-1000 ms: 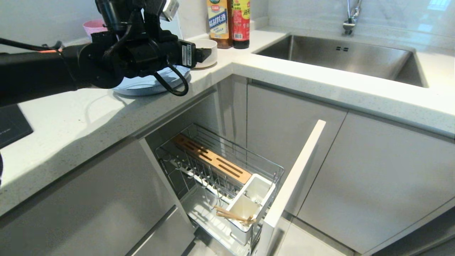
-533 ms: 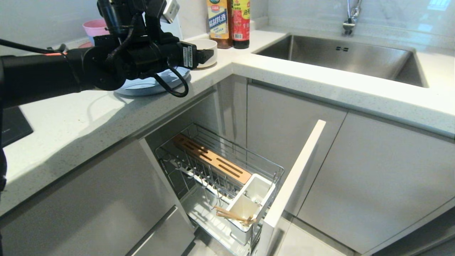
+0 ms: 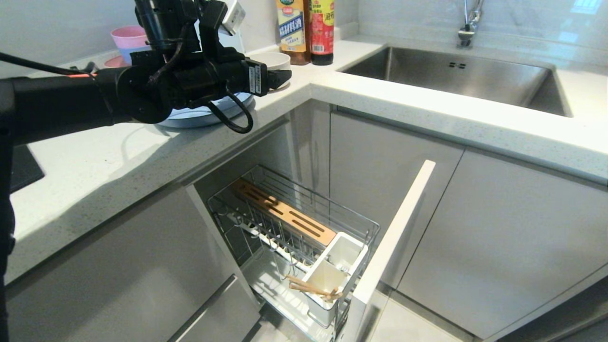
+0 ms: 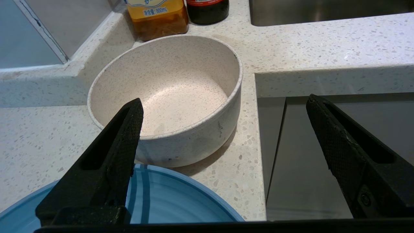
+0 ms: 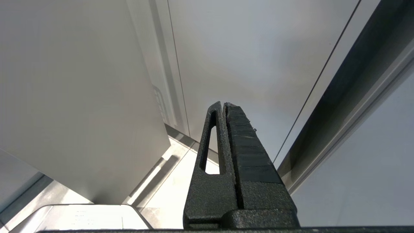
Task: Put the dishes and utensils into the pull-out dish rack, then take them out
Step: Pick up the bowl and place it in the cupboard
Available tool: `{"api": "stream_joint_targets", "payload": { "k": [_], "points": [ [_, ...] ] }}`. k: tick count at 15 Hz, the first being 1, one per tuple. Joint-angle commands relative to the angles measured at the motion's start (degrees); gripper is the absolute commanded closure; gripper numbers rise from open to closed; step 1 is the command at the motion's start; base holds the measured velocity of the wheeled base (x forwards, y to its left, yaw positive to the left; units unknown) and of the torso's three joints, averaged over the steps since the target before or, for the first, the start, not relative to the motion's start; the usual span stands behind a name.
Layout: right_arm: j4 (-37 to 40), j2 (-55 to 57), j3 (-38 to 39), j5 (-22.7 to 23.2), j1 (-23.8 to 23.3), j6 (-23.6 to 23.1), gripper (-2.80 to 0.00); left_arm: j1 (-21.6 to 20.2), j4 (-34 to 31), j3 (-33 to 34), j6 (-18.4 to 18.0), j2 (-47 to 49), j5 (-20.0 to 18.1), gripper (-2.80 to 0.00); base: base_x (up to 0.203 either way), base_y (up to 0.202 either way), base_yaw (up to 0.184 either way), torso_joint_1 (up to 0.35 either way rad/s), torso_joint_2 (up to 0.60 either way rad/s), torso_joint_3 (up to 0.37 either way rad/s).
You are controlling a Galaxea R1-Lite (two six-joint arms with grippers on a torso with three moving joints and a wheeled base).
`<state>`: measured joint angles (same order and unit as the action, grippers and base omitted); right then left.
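Observation:
The off-white bowl stands empty on the counter near the corner, beside the light-blue plate. My left gripper hovers open just above both. In the left wrist view one fingertip overlaps the bowl's near rim, and the other hangs past the counter edge; nothing is held. The plate lies under the gripper. Below, the pull-out dish rack stands drawn out. The chopsticks lean in a white cup. My right gripper is shut, parked beside cabinet fronts.
Two sauce bottles stand behind the bowl. The steel sink and faucet are to the right. Stacked pink and blue bowls sit far left. The rack's front panel juts into the floor space.
My left arm has shifted slightly right, bringing the open gripper closer over the bowl. Nothing else has moved.

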<state>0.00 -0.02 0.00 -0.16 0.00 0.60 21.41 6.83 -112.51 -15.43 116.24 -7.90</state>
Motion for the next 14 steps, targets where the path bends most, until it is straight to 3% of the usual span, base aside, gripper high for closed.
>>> {"api": "stream_joint_targets", "payload": {
  "k": [1,14],
  "points": [
    [0.0,0.0,0.1,0.0,0.0,0.0,0.0,0.0,0.0,0.0,-0.1,0.2,-0.1,-2.8,0.0,0.0,0.0,0.0,0.0,0.0],
    [0.0,0.0,0.1,0.0,0.0,0.0,0.0,0.0,-1.5,0.1,-0.1,1.1,0.3,-2.8,0.0,0.0,0.0,0.0,0.0,0.0]
  ]
}}
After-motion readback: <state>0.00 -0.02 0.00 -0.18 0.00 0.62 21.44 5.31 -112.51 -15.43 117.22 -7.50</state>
